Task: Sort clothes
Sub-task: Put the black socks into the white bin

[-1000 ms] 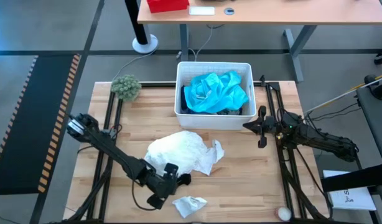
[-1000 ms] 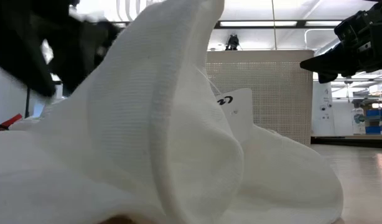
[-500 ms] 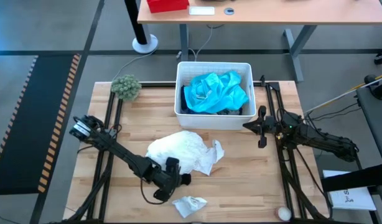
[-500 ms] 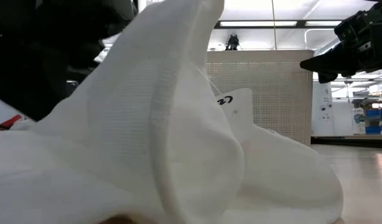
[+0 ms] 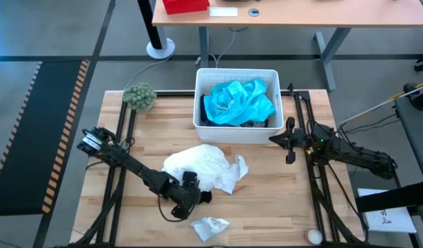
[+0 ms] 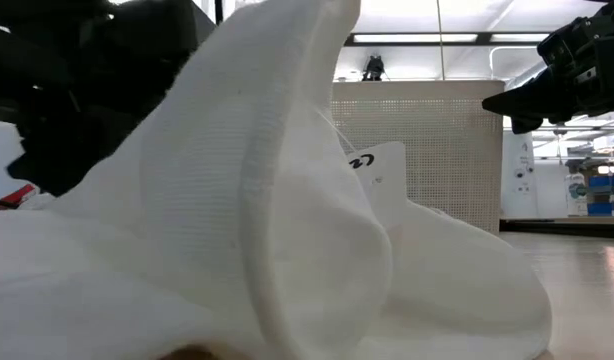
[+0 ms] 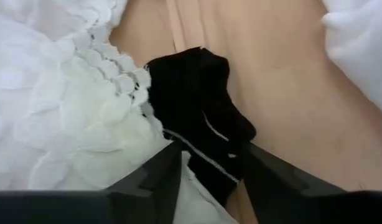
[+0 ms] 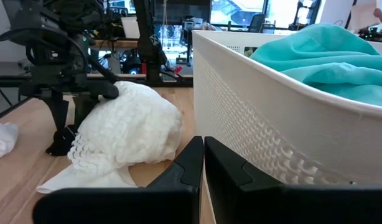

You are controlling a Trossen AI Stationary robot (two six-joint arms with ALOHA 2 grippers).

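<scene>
A white lacy garment (image 5: 201,167) lies bunched on the table's middle. A small black cloth (image 7: 197,118) lies flat on the wood at its near edge. My left gripper (image 5: 196,195) is open and low over the table. Its fingers stand on either side of the black cloth in the left wrist view (image 7: 213,152). A small white sock (image 5: 210,226) lies near the table's front edge and fills the low view (image 6: 267,220). A turquoise garment (image 5: 238,102) lies on dark cloth in the white bin (image 5: 198,117). My right gripper (image 5: 289,141) is shut and empty, held above the table right of the bin. My left gripper has one finger (image 7: 155,180) on each side of the black cloth's near end (image 7: 209,177), coming in low from the table's near left. I cannot tell whether the fingers touch the cloth or the white garment's edge.
A fuzzy green ball (image 5: 139,95) sits at the table's far left corner. A small round object (image 5: 313,235) lies at the near right corner. The bin's wall (image 8: 272,130) stands close beside my right gripper. Bare wood lies between the white garment and my right arm.
My left gripper has moved toward the table's far and right edges, closing in on the near edge of the white garment. The garments and my right arm have stayed where they were.
</scene>
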